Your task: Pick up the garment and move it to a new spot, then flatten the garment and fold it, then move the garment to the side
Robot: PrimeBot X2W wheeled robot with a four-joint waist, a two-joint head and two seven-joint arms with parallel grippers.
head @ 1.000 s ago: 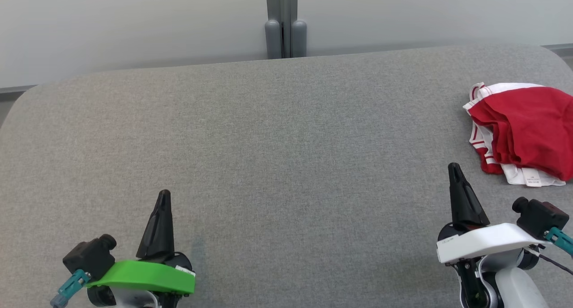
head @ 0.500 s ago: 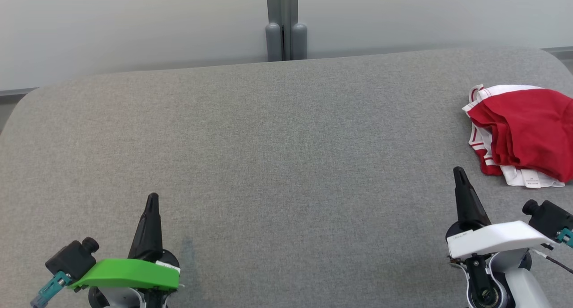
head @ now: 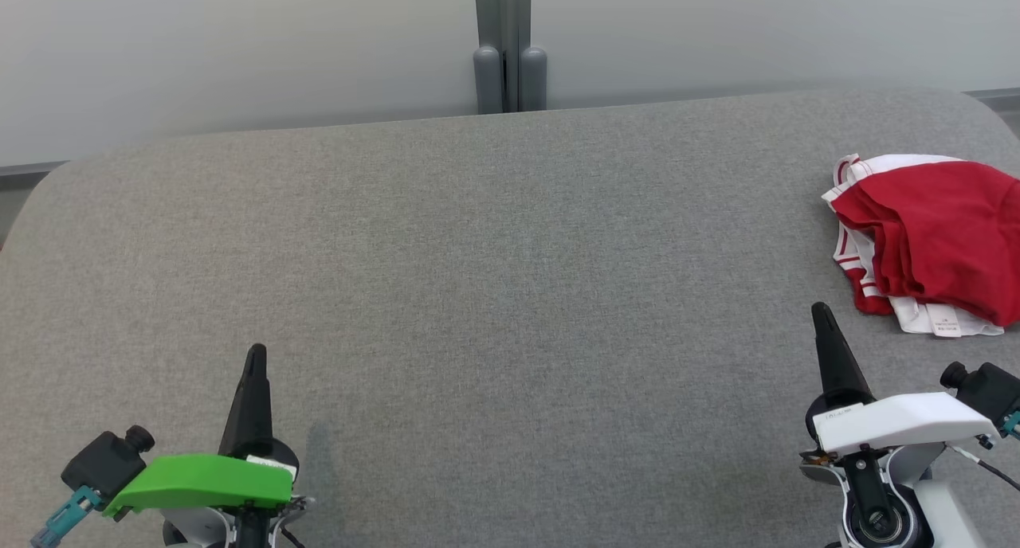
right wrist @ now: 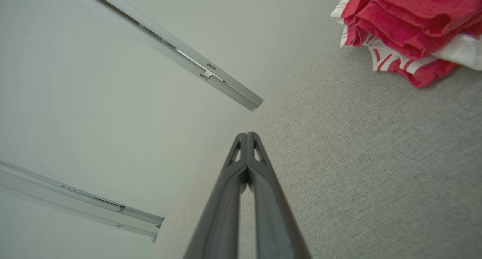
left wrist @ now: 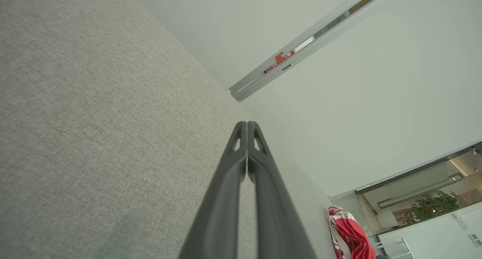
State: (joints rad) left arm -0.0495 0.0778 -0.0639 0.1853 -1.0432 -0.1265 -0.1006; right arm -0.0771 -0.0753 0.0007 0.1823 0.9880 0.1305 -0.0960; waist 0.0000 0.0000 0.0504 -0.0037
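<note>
Looking from the head view, the garment (head: 928, 241) sits folded in a red-and-white bundle at the right edge of the table (head: 510, 293), so I'd say the job's pretty much done. Meanwhile the left gripper (head: 255, 355) and right gripper (head: 821, 315) hang low at the front corners. Left wrist view: fingers (left wrist: 224, 202) pressed together, holding nothing. Right wrist view: same deal, closed and empty
</note>
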